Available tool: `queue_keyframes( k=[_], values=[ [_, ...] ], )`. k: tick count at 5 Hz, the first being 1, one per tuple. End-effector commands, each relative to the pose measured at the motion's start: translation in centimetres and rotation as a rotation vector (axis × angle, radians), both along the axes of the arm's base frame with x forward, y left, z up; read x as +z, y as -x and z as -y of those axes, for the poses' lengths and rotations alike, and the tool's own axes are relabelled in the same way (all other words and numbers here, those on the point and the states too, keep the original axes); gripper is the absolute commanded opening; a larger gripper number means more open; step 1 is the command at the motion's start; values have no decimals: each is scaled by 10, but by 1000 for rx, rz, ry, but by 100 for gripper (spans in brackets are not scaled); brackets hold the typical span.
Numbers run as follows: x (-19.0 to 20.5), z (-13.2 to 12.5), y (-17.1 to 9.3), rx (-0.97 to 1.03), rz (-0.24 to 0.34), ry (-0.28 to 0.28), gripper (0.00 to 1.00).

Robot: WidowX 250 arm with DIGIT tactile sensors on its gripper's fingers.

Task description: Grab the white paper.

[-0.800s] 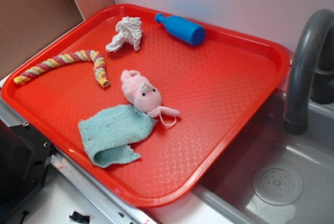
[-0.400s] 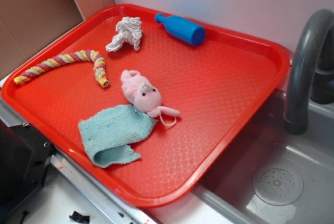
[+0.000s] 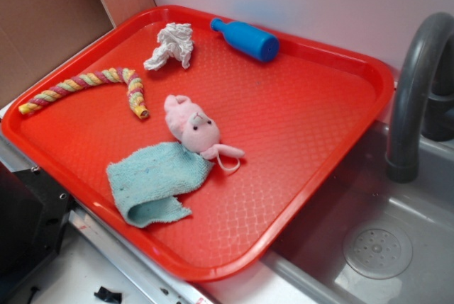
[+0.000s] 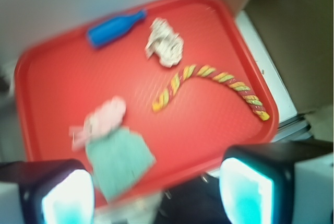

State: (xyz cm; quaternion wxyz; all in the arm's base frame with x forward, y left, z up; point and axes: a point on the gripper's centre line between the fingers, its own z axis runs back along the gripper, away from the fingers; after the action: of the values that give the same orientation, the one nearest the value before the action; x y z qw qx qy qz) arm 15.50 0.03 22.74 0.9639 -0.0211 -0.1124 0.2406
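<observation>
Exterior view: red tray (image 3: 333, 70) with white paper (image 3: 172, 44), blue bottle (image 3: 246, 38), rope, bunny, cloth; fingers (image 4: 68, 195) spread, empty.

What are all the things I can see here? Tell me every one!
white paper: one, white, crumpled, far part of the tray, beside the bottle
bottle: one, blue, lying on its side by the tray's far rim
rope: one, twisted yellow, pink and green, curved, left part of the tray
plush bunny: one, pink, middle of the tray, resting on the cloth's edge
cloth: one, light blue, near part of the tray
tray: one, red, holding all five things
faucet: one, grey, right of the tray
sink: one, grey, with a round drain, lower right
gripper: one, black fingers with pale pads, open, above the tray's near edge, touching nothing
</observation>
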Motion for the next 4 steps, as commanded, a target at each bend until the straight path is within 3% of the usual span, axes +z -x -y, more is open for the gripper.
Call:
queue_keyframes(
  k=[1, 3, 4],
  values=[
    [-29, -28, -40, 357, 102, 59, 100],
    [-80, -58, -97, 501, 84, 57, 100],
    [-108, -62, -117, 475, 34, 78, 100]
  ],
)
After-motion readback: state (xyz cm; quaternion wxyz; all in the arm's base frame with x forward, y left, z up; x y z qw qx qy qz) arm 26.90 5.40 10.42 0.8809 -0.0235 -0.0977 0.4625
